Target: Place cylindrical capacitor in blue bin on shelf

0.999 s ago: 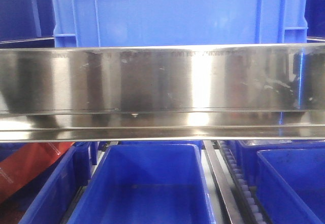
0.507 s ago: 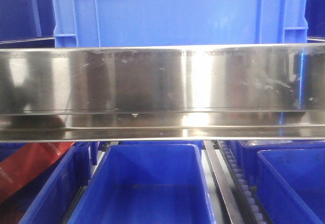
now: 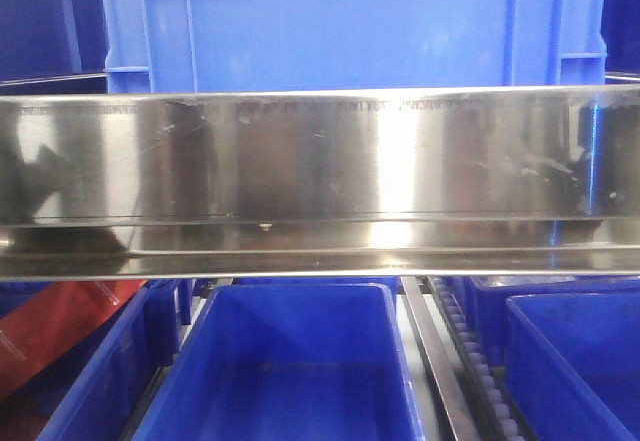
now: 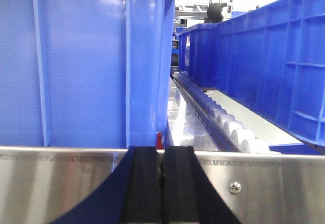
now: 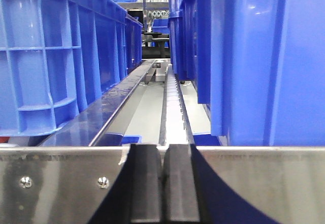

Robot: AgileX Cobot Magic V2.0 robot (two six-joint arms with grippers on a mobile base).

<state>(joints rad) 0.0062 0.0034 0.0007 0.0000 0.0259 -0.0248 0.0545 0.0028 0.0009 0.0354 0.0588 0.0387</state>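
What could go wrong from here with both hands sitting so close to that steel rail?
Both hands, left and right, look shut with no capacitor visible, so the part may not be held at all. Each sits right at the shelf's steel rail; pushing forward could strike it. Tall blue bins flank narrow gaps over the roller track, so an arm could scrape a bin wall.

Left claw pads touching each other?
Touching. The left wrist view shows the left claw with its two black pads pressed together, nothing between.
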